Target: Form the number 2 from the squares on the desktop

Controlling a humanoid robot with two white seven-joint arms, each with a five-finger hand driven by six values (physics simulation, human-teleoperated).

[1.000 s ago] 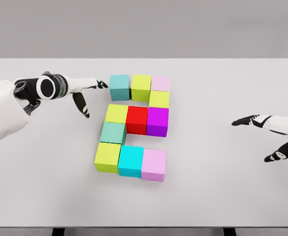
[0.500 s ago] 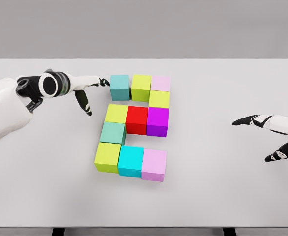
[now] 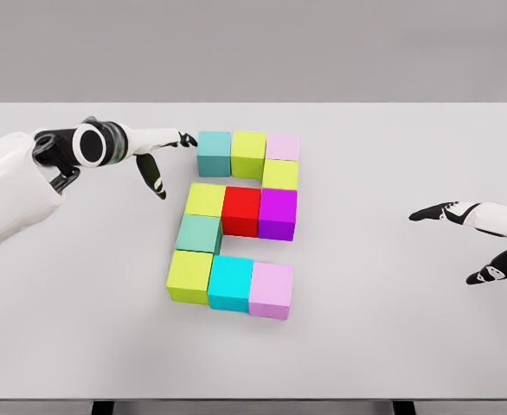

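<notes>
Since my left robot hand point(image 3: 160, 151), fingers spread and empty, touches the teal block point(image 3: 214, 153) from its left, it's way nearer.

One head camera looks steeply down from the near edge across the whole white desk point(image 3: 392, 346).

Bright, even, diffuse light; clean sim render, no blur.
Soft faint shadows under cubes point(image 3: 240, 226) & hands, falling slightly toward viewer, so light is approx overhead. White table point(image 3: 392, 328) w/ no glare or hotspots, grey backdrop flat. Sharp edge to edge, no visible lens distortion, colours saturated.
</notes>
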